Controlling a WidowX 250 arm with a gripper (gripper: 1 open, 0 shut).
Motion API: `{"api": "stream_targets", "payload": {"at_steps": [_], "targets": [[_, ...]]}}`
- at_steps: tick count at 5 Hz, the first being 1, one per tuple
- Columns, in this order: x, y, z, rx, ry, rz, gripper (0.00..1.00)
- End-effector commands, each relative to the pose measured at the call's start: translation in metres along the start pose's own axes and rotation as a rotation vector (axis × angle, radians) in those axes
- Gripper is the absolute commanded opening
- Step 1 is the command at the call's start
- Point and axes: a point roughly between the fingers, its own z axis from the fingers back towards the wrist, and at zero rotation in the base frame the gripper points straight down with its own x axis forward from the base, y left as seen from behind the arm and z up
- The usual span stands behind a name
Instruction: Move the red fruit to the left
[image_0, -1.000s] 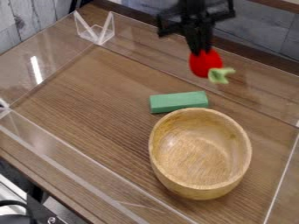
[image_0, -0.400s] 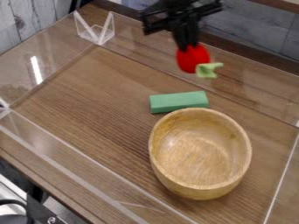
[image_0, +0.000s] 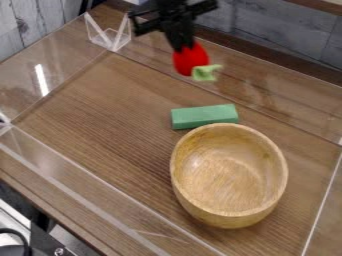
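The red fruit (image_0: 189, 59) is a small bright red strawberry with a light green leafy end (image_0: 206, 72) sticking out to its lower right. It hangs above the wooden tabletop near the back. My black gripper (image_0: 179, 40) comes down from the top of the view and is shut on the fruit from above. The fingertips are partly hidden by the fruit and motion blur.
A flat green rectangular block (image_0: 205, 116) lies in the middle of the table. A large wooden bowl (image_0: 229, 174) stands in front of it at the right. Clear acrylic walls (image_0: 40, 80) edge the table, and a clear stand (image_0: 107, 32) sits at the back left.
My gripper has carried the red fruit leftward along the back of the table, still shut on it. The block and bowl have not moved.
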Motion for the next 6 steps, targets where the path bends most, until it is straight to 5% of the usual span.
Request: {"api": "stream_targets", "payload": {"at_steps": [1,2,4,6], "targets": [[0.010,0.008,0.009,-0.014,-0.048,-0.051,0.00],[0.015,0.014,0.004,-0.011,-0.057,-0.098,0.00],[0.021,0.004,-0.008,0.007,-0.109,-0.073,0.00],[0.011,0.000,-0.001,0.021,-0.172,0.022,0.00]]}}
